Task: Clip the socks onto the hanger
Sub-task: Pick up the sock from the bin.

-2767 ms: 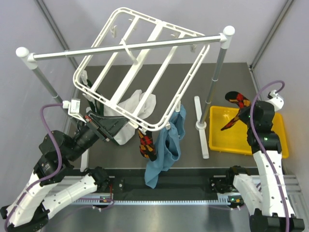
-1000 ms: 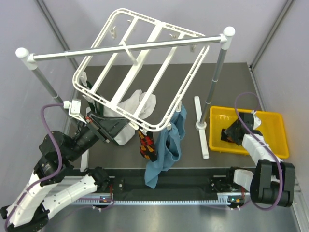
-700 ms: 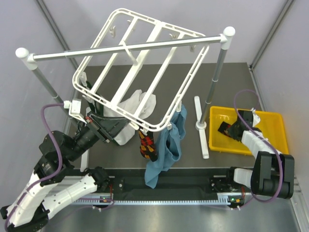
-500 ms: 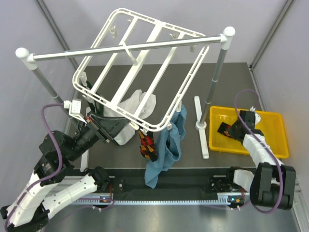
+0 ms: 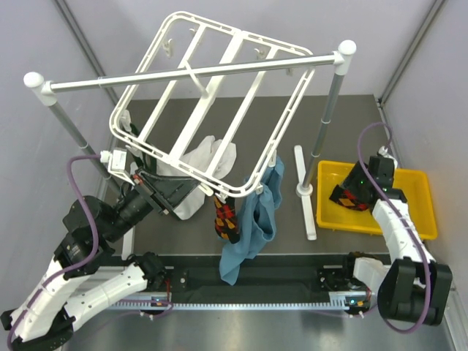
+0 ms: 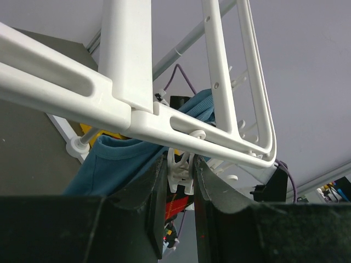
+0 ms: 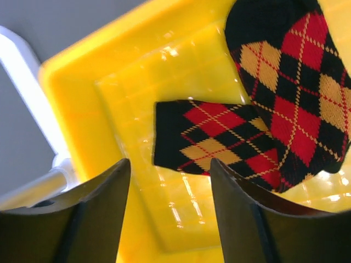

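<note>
Since 2.8 s ago the right arm has come down from its raised pose and now hangs over the yellow bin (image 5: 426, 223). The loose sock (image 7: 290, 109) it carried high then lies folded on the bin floor, its diamond pattern facing up. The right gripper (image 7: 170, 164) hovers just above that sock with its fingers spread wide and nothing between them, so the sock is released. Over the last half second the wrist has also swung toward the far side of the bin.

On the left little has changed. The left gripper (image 6: 180, 178) stays up under the near edge of the hanger (image 5: 212, 95), its two fingers pressed against either side of a small white clip (image 6: 180, 164) that dangles from the frame bar. The hanger has tipped slightly since the earlier views, with its far corner shifted a little to the left. It still hangs by its hook from the silver rail (image 5: 194, 73).

The clipped sock (image 5: 227, 221) dangles from the hanger's near edge, just beside the left gripper, and has swung a touch to the right. The teal cloth (image 5: 254, 219) hangs next to it on the right, touching it, and the white cloth (image 5: 212, 157) lies on the table under the frame behind them.
</note>
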You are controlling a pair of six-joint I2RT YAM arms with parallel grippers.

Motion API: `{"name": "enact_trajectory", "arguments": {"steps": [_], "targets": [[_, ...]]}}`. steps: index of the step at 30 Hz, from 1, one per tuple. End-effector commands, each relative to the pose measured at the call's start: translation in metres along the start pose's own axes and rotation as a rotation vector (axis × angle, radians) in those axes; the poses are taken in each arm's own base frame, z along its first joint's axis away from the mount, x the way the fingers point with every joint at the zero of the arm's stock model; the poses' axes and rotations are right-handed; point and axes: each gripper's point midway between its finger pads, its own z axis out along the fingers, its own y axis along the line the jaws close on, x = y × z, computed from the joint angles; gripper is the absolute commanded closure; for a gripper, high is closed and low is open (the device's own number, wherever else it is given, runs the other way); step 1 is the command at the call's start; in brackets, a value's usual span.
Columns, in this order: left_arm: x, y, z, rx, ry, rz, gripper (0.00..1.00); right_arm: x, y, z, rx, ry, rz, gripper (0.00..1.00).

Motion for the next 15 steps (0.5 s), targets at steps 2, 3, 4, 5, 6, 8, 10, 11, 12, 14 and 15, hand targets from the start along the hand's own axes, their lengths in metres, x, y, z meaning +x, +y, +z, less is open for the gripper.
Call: {"name": "enact_trajectory", "arguments": {"steps": [2, 3, 4, 5, 6, 8, 10, 11, 12, 14, 15], "targets": [[0.004, -0.003, 0.001, 0.026, 0.013, 0.002, 1.00, 0.008, -0.011, 0.017, 0.066, 0.064, -0.093, 0.36], [0.004, -0.003, 0.001, 0.027, 0.015, 0.002, 1.00, 0.010, -0.013, 0.021, 0.075, 0.072, -0.094, 0.36], [0.005, -0.002, 0.001, 0.024, 0.014, 0.005, 1.00, 0.015, -0.015, 0.027, 0.089, 0.096, -0.088, 0.36], [0.005, -0.002, 0.001, 0.027, 0.017, 0.006, 1.00, 0.016, -0.015, 0.029, 0.090, 0.097, -0.083, 0.36], [0.005, -0.002, 0.002, 0.023, 0.020, 0.008, 1.00, 0.019, -0.017, 0.034, 0.102, 0.102, -0.077, 0.37], [0.005, -0.003, 0.002, 0.026, 0.019, 0.010, 1.00, 0.019, -0.020, 0.040, 0.128, 0.099, -0.083, 0.38], [0.006, -0.001, 0.002, 0.021, 0.022, 0.011, 1.00, 0.021, -0.019, 0.048, 0.145, 0.116, -0.097, 0.38], [0.005, -0.001, 0.002, 0.021, 0.020, 0.011, 1.00, 0.020, -0.018, 0.051, 0.149, 0.112, -0.099, 0.38], [0.006, -0.001, 0.002, 0.020, 0.021, 0.011, 1.00, 0.026, -0.020, 0.056, 0.161, 0.134, -0.106, 0.38], [0.006, 0.000, 0.003, 0.019, 0.022, 0.013, 1.00, 0.029, -0.021, 0.060, 0.192, 0.152, -0.115, 0.38], [0.006, -0.001, 0.003, 0.020, 0.021, 0.012, 1.00, 0.032, -0.023, 0.063, 0.206, 0.168, -0.115, 0.38]]}}
